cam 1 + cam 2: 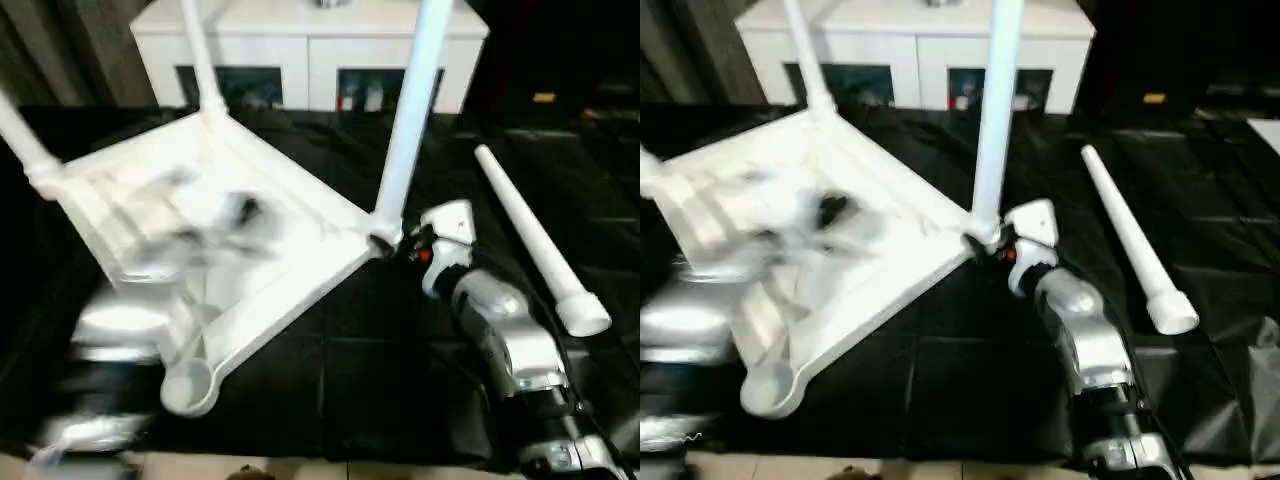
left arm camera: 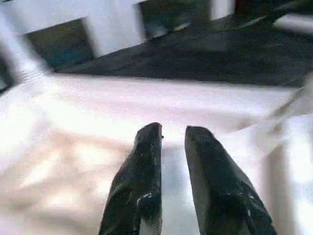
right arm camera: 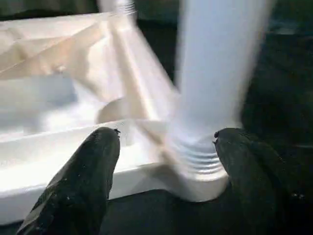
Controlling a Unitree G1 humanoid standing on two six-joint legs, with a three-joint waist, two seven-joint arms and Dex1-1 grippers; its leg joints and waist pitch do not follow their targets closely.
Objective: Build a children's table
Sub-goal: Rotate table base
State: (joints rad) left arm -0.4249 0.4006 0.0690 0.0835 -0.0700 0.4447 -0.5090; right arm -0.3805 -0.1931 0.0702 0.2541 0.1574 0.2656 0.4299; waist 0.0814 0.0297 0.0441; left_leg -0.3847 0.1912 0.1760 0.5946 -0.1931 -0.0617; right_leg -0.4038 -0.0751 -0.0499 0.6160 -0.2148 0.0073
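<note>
While spread, right fingers (image 3: 93,161) flank leg (image 3: 215,88) | left fingers (image 2: 142,166) slightly parted

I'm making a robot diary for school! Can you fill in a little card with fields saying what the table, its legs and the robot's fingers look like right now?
Tabletop: tabletop lies upside down on the black cover, ribbed underside up
Legs fitted: three, among them the near leg standing in a corner socket
Loose leg: spare leg lies on the cover, apart from the tabletop
Empty socket: front corner socket
Right gripper: fingers open, either side of the near leg's base
Left gripper: fingers slightly apart over the tabletop
Behind: white cabinet
</note>
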